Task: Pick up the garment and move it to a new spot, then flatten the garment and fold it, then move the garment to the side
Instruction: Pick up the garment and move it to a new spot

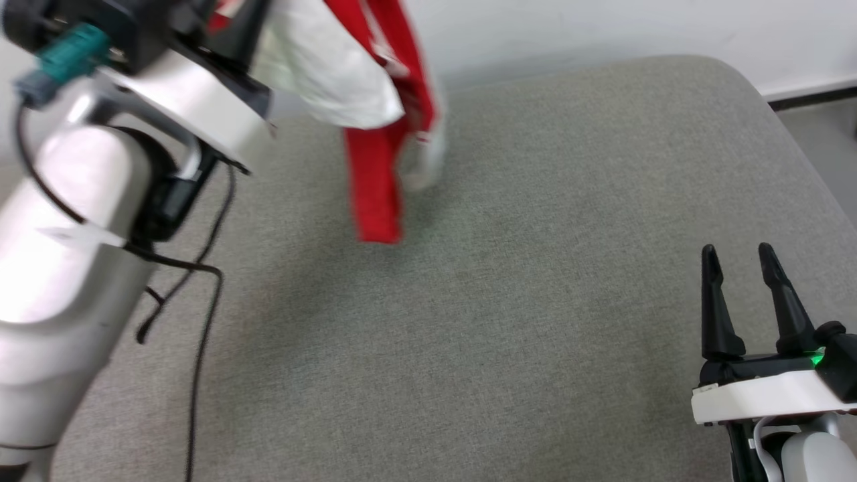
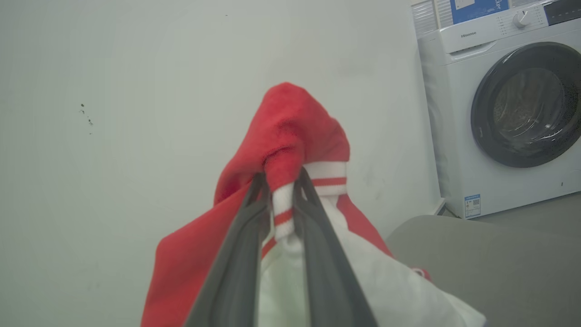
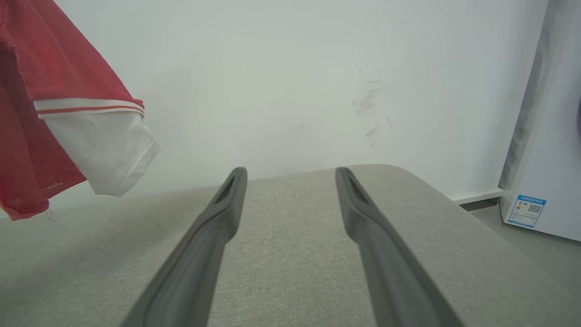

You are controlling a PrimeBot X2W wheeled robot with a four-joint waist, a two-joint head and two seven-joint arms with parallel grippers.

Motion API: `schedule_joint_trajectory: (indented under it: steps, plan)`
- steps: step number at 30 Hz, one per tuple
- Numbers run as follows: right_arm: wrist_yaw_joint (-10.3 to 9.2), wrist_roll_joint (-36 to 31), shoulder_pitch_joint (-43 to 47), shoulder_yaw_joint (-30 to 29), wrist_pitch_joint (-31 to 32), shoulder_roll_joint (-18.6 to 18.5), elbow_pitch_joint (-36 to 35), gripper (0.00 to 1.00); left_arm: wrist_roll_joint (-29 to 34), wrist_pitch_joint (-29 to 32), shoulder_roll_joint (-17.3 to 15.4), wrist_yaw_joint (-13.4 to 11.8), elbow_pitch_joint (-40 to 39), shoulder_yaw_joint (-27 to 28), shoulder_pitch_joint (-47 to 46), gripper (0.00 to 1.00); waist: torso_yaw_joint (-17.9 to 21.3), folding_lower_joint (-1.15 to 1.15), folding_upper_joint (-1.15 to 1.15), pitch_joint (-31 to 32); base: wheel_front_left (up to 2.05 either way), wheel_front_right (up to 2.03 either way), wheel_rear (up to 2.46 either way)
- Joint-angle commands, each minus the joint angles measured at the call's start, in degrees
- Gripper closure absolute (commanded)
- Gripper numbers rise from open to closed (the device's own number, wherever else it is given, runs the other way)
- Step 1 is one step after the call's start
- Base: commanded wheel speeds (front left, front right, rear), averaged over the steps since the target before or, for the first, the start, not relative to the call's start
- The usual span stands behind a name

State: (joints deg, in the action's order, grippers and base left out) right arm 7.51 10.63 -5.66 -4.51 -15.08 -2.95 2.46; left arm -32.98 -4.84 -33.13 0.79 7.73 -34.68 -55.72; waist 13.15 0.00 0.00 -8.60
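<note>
Head view: the garment (image 1: 375,187) hangs in the air near the top, red w/ a white sleeve. Its low end is just over the grey pad (image 1: 535,301) (I can't tell if it touches). It looks a bit blurry. The left arm (image 1: 67,234) is up high beside it. The right gripper (image 1: 738,254) sits low in the right corner, fingers apart, nothing in them.

Left wrist view: the left gripper (image 2: 281,175) has its two fingers squeezed on a bunch of red cloth and stripy trim. The rest of the shirt droops down below. A washing machine (image 2: 499,113) stands by the wall.

Right wrist view: the fingers are wide apart over the pad. The shirt dangles off to the left, well apart from them.

So I think the pick-up is done, and it's prob. part-way thru the carry to a new spot. Left to do: put it down, flatten it, fold it, move it to the side. Most of the job is ahead.
</note>
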Motion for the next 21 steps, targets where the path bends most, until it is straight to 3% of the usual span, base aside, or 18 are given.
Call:
schedule_joint_trajectory:
  steps: [1, 6, 16, 21]
  plan:
    - [-0.04, 0.2, -0.4, -0.1, -0.1, 0.1, 0.0, 0.00, 0.2, -0.5, 0.2, 0.1, 0.6, -0.3, 0.2, 1.00, 0.5, 0.00, 0.00, -0.6, 0.00, 0.00, 0.00]
    - [-0.04, 0.3, -0.8, -0.7, -0.1, 0.1, -0.3, 0.00, 0.5, -1.4, 1.6, 1.3, 3.7, -4.5, 6.5, 1.00, -0.2, 0.00, 0.00, -1.5, 0.00, 0.00, 0.00]
    - [-0.05, -1.3, -1.5, 0.8, -0.1, 0.1, -0.3, 0.00, 4.7, -3.8, -4.6, 5.2, 14.1, -14.0, 17.9, 1.00, -3.7, 0.00, 0.00, -3.6, 0.00, 0.00, 0.00]
    - [-0.04, -2.2, -1.8, 0.7, -0.1, 0.1, 0.1, 0.00, 6.3, -5.2, -3.6, 6.2, 17.8, -18.5, 18.4, 1.00, -5.4, 0.00, 0.00, -4.1, 0.00, 0.00, 0.00]
